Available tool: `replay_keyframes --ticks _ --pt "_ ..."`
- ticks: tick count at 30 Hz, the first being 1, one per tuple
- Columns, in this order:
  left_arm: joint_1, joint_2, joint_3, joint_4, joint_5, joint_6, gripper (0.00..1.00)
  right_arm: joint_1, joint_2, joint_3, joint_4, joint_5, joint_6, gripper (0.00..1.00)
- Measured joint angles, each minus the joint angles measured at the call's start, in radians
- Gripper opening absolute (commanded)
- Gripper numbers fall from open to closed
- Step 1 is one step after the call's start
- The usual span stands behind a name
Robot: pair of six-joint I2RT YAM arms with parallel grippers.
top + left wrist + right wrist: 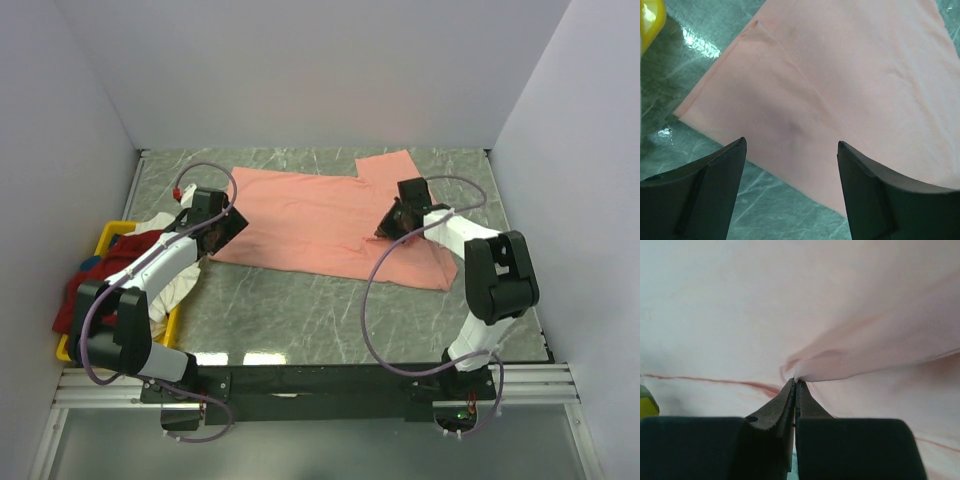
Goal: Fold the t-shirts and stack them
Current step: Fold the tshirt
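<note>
Top: salmon-pink t-shirt (pixel 330 215) lies flat, unfolded, between both tools. Dark red t-shirt (pixel 72 292) and white t-shirt (pixel 160 226) sit at the yellow bin (pixel 108 236), outboard of the left gripper (pixel 225 236).
Left wrist: jaws spread wide over the hem corner, holding nothing.
Right wrist: right gripper (pixel 386 231) is clamped on a pinch of pink cloth. First fold barely begun, stacking all left.

A grey-green marbled table (pixel 300 310) is covered across its far part by a spread salmon-pink t-shirt (pixel 320 215); a yellow bin (pixel 108 235) is set at its left edge.
</note>
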Motion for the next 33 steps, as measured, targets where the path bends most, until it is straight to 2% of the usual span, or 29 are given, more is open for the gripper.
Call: replay_keyframes --ticks 2,5,6,9,13,18,27,33 --pt "0.0 0.0 -0.009 0.002 0.002 0.0 0.79 0.007 0.045 0.069 -0.016 0.001 -0.007 0.09" --pt "0.0 0.0 -0.019 0.003 0.01 0.001 0.79 0.016 0.113 0.16 -0.034 0.0 -0.019 0.31" --pt "-0.001 0.0 -0.021 0.003 0.016 0.001 0.79 0.019 0.139 0.191 -0.04 -0.002 -0.027 0.44" --pt "-0.006 0.0 -0.025 0.006 0.027 0.0 0.79 0.029 0.192 0.254 -0.061 -0.004 -0.046 0.59" --pt "-0.015 0.0 -0.025 0.01 0.043 -0.003 0.79 0.036 0.223 0.306 -0.103 -0.002 -0.068 0.6" --pt "-0.017 -0.038 -0.061 -0.013 0.011 -0.047 0.73 0.031 0.12 0.241 -0.137 0.028 -0.07 0.58" --pt "-0.017 -0.071 -0.132 -0.088 -0.129 -0.153 0.62 -0.009 -0.378 -0.172 -0.156 0.077 0.022 0.52" --pt "-0.016 -0.014 -0.156 -0.068 -0.18 -0.179 0.57 -0.02 -0.576 -0.427 -0.186 0.11 0.1 0.52"
